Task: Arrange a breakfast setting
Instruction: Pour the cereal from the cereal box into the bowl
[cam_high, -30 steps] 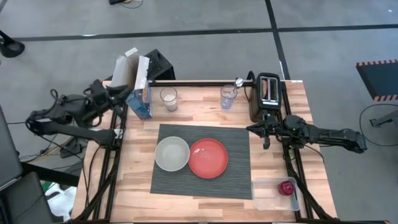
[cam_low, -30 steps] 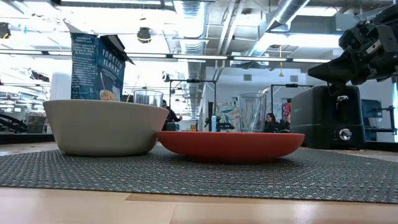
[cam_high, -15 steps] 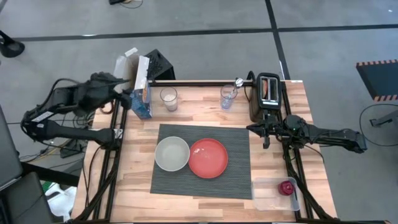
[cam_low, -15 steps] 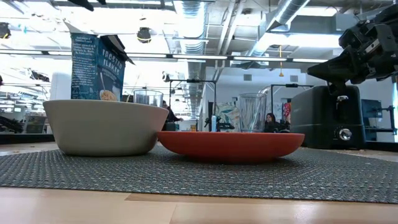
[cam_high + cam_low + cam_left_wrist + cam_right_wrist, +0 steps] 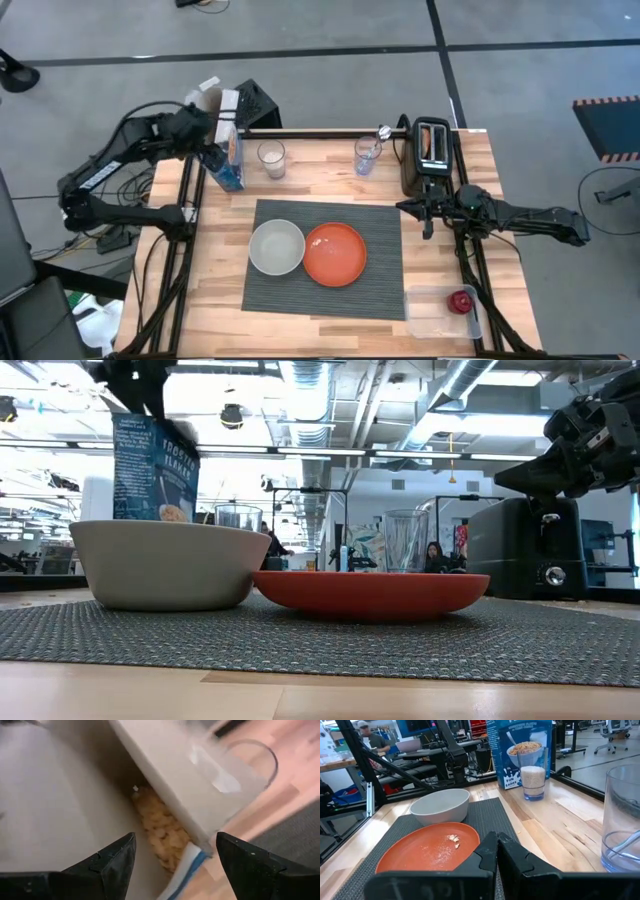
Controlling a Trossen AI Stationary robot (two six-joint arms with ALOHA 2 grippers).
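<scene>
Landmark: placemat, dark grey ribbed, centred on the wooden surface.

Far left of the placemat, past its back-left corner: open cereal box standing upright. Left gripper sits right at the box's open top; in the left wrist view its fingers are spread wide, looking down into the box at the cereal inside, nothing pinched. Probably lining up to grab a box wall so it can pour into the bowl, judging by the pose.

Just behind the placemat's back edge, left part: clear glass with something white in it.

On the placemat, left half: pale grey bowl, upright, looks empty. Touching or just beside it on the right: red-orange plate, a few crumbs on it in the right wrist view. Both centred on the mat, so the core setting looks laid.

Behind the placemat's back-right corner: second glass holding a metal spoon, not yet set out.

Right of the placemat: black toaster at the back; right gripper waits just off the mat's right edge, fingers pressed together, holding nothing.

Off the front-right corner: clear tray with a small red round item inside, untouched.
</scene>
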